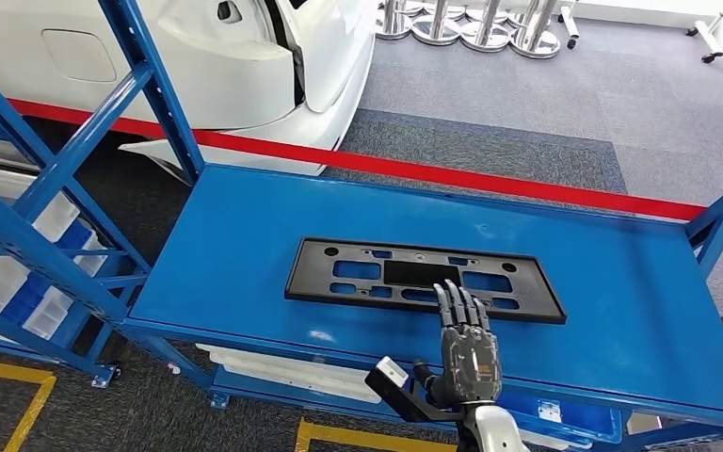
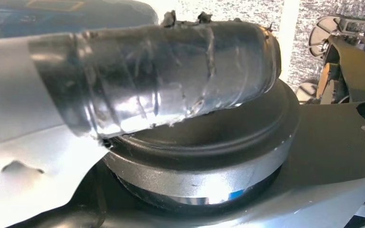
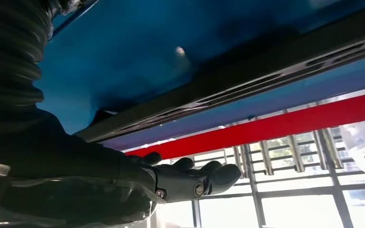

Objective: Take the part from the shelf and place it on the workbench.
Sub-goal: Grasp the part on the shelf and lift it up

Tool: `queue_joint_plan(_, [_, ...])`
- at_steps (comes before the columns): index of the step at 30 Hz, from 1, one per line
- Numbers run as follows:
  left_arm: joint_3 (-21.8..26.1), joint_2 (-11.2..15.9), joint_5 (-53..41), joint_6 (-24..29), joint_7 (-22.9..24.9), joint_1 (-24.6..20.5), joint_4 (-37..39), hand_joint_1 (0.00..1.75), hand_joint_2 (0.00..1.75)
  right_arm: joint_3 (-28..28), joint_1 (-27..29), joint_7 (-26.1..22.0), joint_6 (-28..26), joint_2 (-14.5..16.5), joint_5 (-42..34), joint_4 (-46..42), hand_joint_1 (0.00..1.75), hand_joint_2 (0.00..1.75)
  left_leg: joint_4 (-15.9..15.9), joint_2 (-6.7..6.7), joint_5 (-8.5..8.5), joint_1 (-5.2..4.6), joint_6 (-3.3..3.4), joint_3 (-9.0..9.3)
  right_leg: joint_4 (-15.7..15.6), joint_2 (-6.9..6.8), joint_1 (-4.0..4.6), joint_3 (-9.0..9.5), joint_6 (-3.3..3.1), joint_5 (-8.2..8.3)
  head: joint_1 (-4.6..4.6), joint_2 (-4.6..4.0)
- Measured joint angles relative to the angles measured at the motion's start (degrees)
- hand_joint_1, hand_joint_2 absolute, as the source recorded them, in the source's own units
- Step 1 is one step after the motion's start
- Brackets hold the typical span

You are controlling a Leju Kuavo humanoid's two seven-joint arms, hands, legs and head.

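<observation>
Part [image 1: 424, 280], a flat black plate with cut-outs, lies flat on the blue desk [image 1: 245, 245] in the head view, near the front edge and roughly in the middle, with the blue shelf [image 1: 47, 217] rack standing off to the left. Right robot hand [image 1: 469, 344] hovers at the part's near edge, fingers stretched out and spread, tips over or just touching the plate; it grips nothing, so it reads as released. My call: the placing looks done, and what's left is pulling the arm clear. Over to the left wrist view: dark robot body parts and a taped sleeve up close, and the left robot hand's state I cannot tell. Now the right wrist view, turned on its side: the right robot hand [image 3: 190, 178] shows dark fingers extended and empty, the part's long black edge [image 3: 228, 90] sitting against the blue desk surface [image 3: 123, 52], a red band behind it.
</observation>
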Motion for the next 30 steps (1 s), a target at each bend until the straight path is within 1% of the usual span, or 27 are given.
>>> queue_joint_plan(1, [0.00, 0.00, 0.08, 0.00, -0.02, 0.00, 0.00, 0.00, 0.00, -0.13, 0.23, 0.04, -0.20, -0.42, -0.12, 0.19, 0.00, 1.75, 0.01, 0.03, 0.04, -0.01, 0.14, -0.12, 4.32, -0.01, -0.08, -2.06, 0.29, -2.07, 0.10, 0.00])
queue_joint_plan(2, [0.00, 0.00, 0.16, -0.01, -0.04, 0.00, 0.00, 0.00, 0.00, -0.19, 0.47, 0.05, -0.27, -0.71, -0.21, 0.38, 0.00, 1.75, 0.02, 0.06, 0.06, -0.03, 0.22, -0.23, 8.26, -0.01, -0.12, -3.95, 0.45, -3.64, 0.09, 0.00])
queue_joint_plan(3, [0.00, 0.00, 0.21, -0.01, -0.04, 0.00, 0.00, 0.00, 0.00, -0.21, 0.73, 0.05, -0.27, -0.93, -0.32, 0.57, 0.00, 1.75, 0.03, 0.06, 0.08, -0.07, 0.24, -0.29, 10.80, -0.01, -0.13, -5.20, 0.49, -4.28, 0.09, 0.00])
queue_joint_plan(4, [0.00, 0.00, 0.24, -0.01, -0.04, 0.00, 0.00, 0.00, 0.00, -0.22, 0.93, 0.04, -0.24, -1.10, -0.40, 0.77, 0.00, 1.75, 0.03, 0.04, 0.08, -0.12, 0.24, -0.31, 11.07, -0.01, -0.12, -5.35, 0.38, -3.78, 0.11, 0.00])
queue_joint_plan(5, [0.00, 0.01, 0.24, -0.02, -0.06, 0.00, 0.00, 0.00, 0.00, -0.23, 1.01, 0.03, -0.21, -1.21, -0.45, 0.94, 0.00, 1.75, 0.03, 0.00, 0.08, -0.18, 0.24, -0.27, 9.38, -0.01, -0.10, -4.54, 0.17, -2.50, 0.10, 0.00])
queue_joint_plan(6, [0.00, 0.00, 0.24, -0.04, -0.09, -0.01, -0.01, 0.00, 0.00, -0.24, 1.02, -0.01, -0.19, -1.31, -0.49, 1.09, 0.00, 1.75, 0.03, -0.04, 0.08, -0.25, 0.24, -0.21, 6.74, 0.00, -0.07, -3.23, -0.09, -0.92, 0.10, 0.00])
queue_joint_plan(7, [0.00, -0.01, 0.24, -0.06, -0.15, -0.02, -0.01, 0.00, 0.00, -0.28, 0.95, -0.10, -0.18, -1.35, -0.55, 1.21, 0.00, 1.75, 0.03, -0.06, 0.08, -0.31, 0.23, -0.13, 3.04, 0.01, 0.00, -1.32, -0.47, 0.84, 0.10, 0.00])
queue_joint_plan(8, [0.00, -0.04, 0.24, -0.10, -0.24, -0.04, -0.02, 0.00, 0.00, -0.32, 0.86, -0.25, -0.18, -1.37, -0.61, 1.30, 0.00, 1.75, 0.04, -0.08, 0.08, -0.40, 0.18, -0.08, -0.59, 0.03, 0.16, 0.54, -0.91, 2.03, 0.09, 0.00])
queue_joint_plan(10, [0.00, -0.10, 0.24, -0.18, -0.42, -0.06, -0.04, 0.00, 0.00, -0.40, 0.68, -0.64, -0.20, -1.35, -0.81, 1.51, 0.00, 1.75, 0.04, -0.09, 0.09, -0.55, -0.17, -0.09, -5.78, -0.05, 0.48, 3.17, -1.53, 3.48, 0.06, 0.00])
queue_joint_plan(11, [0.00, -0.13, 0.24, -0.21, -0.48, -0.07, -0.04, 0.00, 0.00, -0.42, 0.63, -0.87, -0.22, -1.34, -0.97, 1.66, 0.00, 1.75, -0.01, -0.08, 0.10, -0.57, -0.47, -0.10, -6.76, -0.08, 0.62, 3.60, -1.72, 3.55, 0.03, 0.00])
queue_joint_plan(12, [0.00, -0.13, 0.24, -0.22, -0.52, -0.07, -0.04, 0.00, 0.00, -0.41, 0.61, -1.10, -0.25, -1.33, -1.14, 1.84, 0.00, 1.75, -0.13, -0.08, 0.15, -0.54, -0.81, -0.06, -6.90, -0.12, 0.63, 3.62, -1.85, 3.66, 0.06, 0.00])
queue_joint_plan(14, [0.00, -0.10, 0.24, -0.20, -0.61, -0.08, -0.04, 0.00, 0.00, -0.40, 0.60, -1.64, -0.34, -1.23, -1.57, 2.24, 0.00, 1.75, -0.01, -0.03, -0.11, -0.52, -1.45, 0.00, -7.65, -0.18, 0.37, 3.93, -2.34, 4.10, 0.01, 0.00])
queue_joint_plan(15, [0.00, -0.08, 0.24, -0.18, -0.64, -0.08, -0.04, 0.00, 0.00, -0.39, 0.58, -1.84, -0.39, -1.16, -1.72, 2.38, 0.00, 1.75, 0.19, 0.00, -0.34, -0.56, -1.66, -0.04, -8.05, -0.21, 0.22, 4.11, -2.54, 4.34, -0.02, 0.00])
queue_joint_plan(16, [0.00, -0.07, 0.24, -0.17, -0.66, -0.07, -0.04, 0.00, 0.00, -0.38, 0.57, -1.96, -0.44, -1.10, -1.83, 2.46, 0.00, 1.75, 0.45, 0.02, -0.58, -0.59, -1.78, -0.11, -8.35, -0.25, 0.10, 4.28, -2.64, 4.53, -0.07, 0.00])
queue_joint_plan(18, [0.00, -0.06, 0.24, -0.16, -0.65, -0.07, -0.04, 0.00, 0.00, -0.37, 0.55, -2.01, -0.47, -1.05, -1.90, 2.52, 0.00, 1.75, 0.75, 0.03, -0.84, -0.60, -1.85, -0.23, -8.44, -0.24, 0.13, 4.34, -2.67, 4.57, -0.09, 0.00])
queue_joint_plan(19, [0.00, -0.05, 0.24, -0.16, -0.65, -0.08, -0.04, 0.00, 0.00, -0.36, 0.53, -2.05, -0.52, -1.00, -1.91, 2.57, 0.00, 1.75, 1.40, 0.03, -1.31, -0.59, -1.92, -0.53, -8.51, -0.25, 0.13, 4.35, -2.73, 4.60, -0.13, 0.00])
queue_joint_plan(20, [-0.01, -0.04, 0.24, -0.18, -0.63, -0.15, -0.04, 0.00, 0.00, -0.31, 0.49, -2.18, -0.65, -0.85, -2.01, 2.80, 0.00, 1.75, 4.51, 0.05, -2.99, -0.55, -2.08, -1.97, -8.55, -0.27, 0.13, 4.33, -2.85, 4.60, -0.17, 0.00])
queue_joint_plan(21, [-0.01, -0.02, 0.24, -0.19, -0.58, -0.23, -0.05, 0.00, 0.00, -0.22, 0.45, -2.32, -0.81, -0.67, -2.12, 3.25, 0.00, 1.75, 8.81, 0.06, -4.86, -0.52, -2.29, -3.97, -8.55, -0.31, 0.14, 4.31, -2.99, 4.55, -0.22, 0.00])
queue_joint_plan(22, [-0.02, 0.02, 0.24, -0.20, -0.54, -0.31, -0.07, 0.00, 0.00, -0.13, 0.40, -2.46, -1.03, -0.47, -2.25, 3.81, 0.00, 1.75, 11.77, 0.09, -5.72, -0.46, -2.49, -5.30, -8.42, -0.34, 0.15, 4.30, -3.09, 4.40, -0.27, 0.00])
queue_joint_plan(23, [-0.02, 0.08, 0.24, -0.16, -0.52, -0.34, -0.07, 0.00, 0.00, -0.03, 0.36, -2.56, -1.22, -0.28, -2.38, 4.43, 0.00, 1.75, 12.48, 0.13, -5.38, -0.41, -2.57, -5.51, -8.18, -0.32, 0.16, 4.32, -3.08, 4.15, -0.30, 0.00])
queue_joint_plan(24, [-0.02, 0.12, 0.24, -0.10, -0.52, -0.27, -0.07, 0.00, 0.00, 0.02, 0.27, -2.58, -1.36, -0.16, -2.44, 4.97, 0.00, 1.75, 9.21, 0.17, -3.83, -0.42, -2.35, -3.88, -7.72, -0.23, 0.27, 4.28, -2.83, 3.74, -0.32, 0.00])
queue_joint_plan(25, [-0.02, 0.16, 0.24, -0.03, -0.55, -0.19, -0.06, 0.00, 0.00, 0.03, 0.17, -2.58, -1.48, -0.07, -2.49, 5.34, 0.00, 1.75, 4.76, 0.20, -2.00, -0.44, -1.96, -1.72, -7.36, -0.14, 0.37, 4.24, -2.50, 3.38, -0.27, 0.00])
queue_joint_plan(26, [-0.02, 0.18, 0.24, 0.03, -0.57, -0.09, -0.05, 0.00, 0.00, 0.01, 0.09, -2.55, -1.56, -0.01, -2.54, 5.60, 0.00, 1.75, 1.56, 0.22, -1.16, -0.48, -1.49, -0.23, -7.04, -0.07, 0.47, 4.23, -2.10, 3.16, -0.25, 0.00])
queue_joint_plan(27, [-0.02, 0.17, 0.24, 0.05, -0.55, -0.02, -0.04, 0.00, 0.00, 0.00, 0.06, -2.50, -1.66, 0.01, -2.60, 5.79, 0.00, 1.75, 0.06, 0.21, -1.15, -0.52, -1.03, 0.39, -6.63, -0.02, 0.58, 4.15, -1.73, 3.06, -0.19, 0.00])
queue_joint_plan(29, [-0.03, 0.12, 0.24, 0.05, -0.49, 0.06, -0.04, 0.00, 0.00, -0.03, 0.16, -2.32, -1.85, -0.07, -2.75, 5.98, 0.00, 1.75, 0.02, 0.25, -1.26, -0.30, -0.39, 0.67, -5.73, 0.06, 0.55, 3.83, -1.21, 2.88, -0.11, 0.00])
queue_joint_plan(30, [-0.04, 0.08, 0.24, 0.04, -0.48, 0.07, -0.04, 0.00, 0.00, -0.04, 0.23, -2.24, -1.92, -0.15, -2.81, 6.07, 0.00, 1.75, -0.02, 0.33, -1.36, -0.18, -0.13, 0.94, -4.38, 0.09, 0.52, 3.12, -0.90, 2.31, -0.05, 0.00])
